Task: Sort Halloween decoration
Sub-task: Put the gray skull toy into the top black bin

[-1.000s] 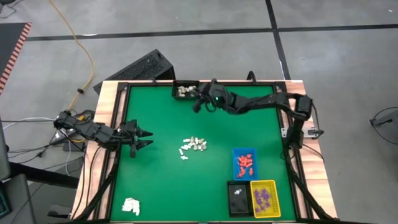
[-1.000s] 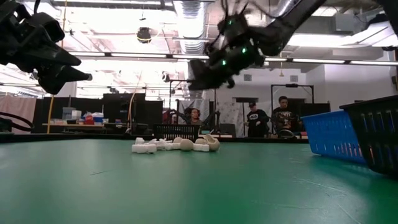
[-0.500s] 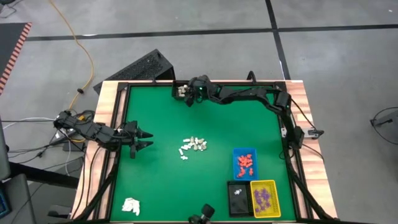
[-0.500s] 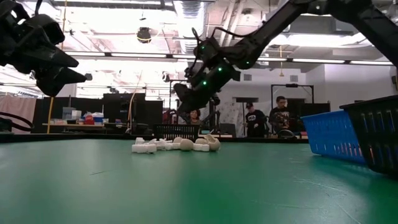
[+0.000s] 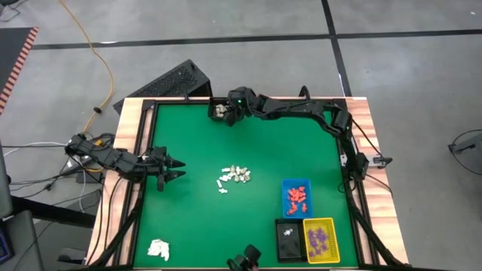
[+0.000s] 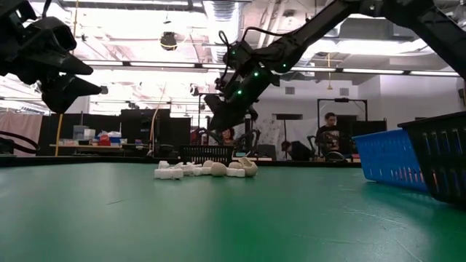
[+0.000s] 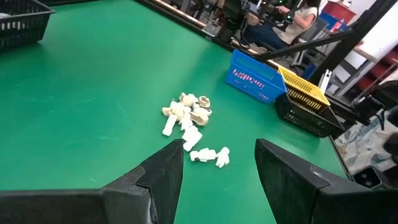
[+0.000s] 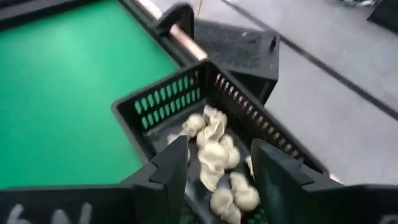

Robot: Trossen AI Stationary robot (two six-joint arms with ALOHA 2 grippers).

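A heap of small white and cream pieces (image 5: 235,178) lies on the green table near its middle; it also shows in the left wrist view (image 7: 193,124) and the low view (image 6: 207,169). Cream pieces (image 8: 217,155) lie in a black tray (image 5: 220,110) at the far edge. My right gripper (image 8: 221,158) hangs open above this tray, holding nothing; it also shows in the high view (image 5: 228,113). My left gripper (image 5: 178,167) waits open and empty above the table's left side. Orange-red pieces lie in a blue tray (image 5: 296,197) and purple ones in a yellow tray (image 5: 319,239).
A black tray (image 5: 288,238) with a white piece stands beside the yellow one at the near right. A white wad (image 5: 158,248) lies at the near left corner. A dark box (image 5: 177,81) sits beyond the table's far edge. People sit in the room behind (image 6: 331,135).
My right gripper has gone toward the table's far left, from beside the far black tray to right over it, and has come a little lower. My left arm has kept still.
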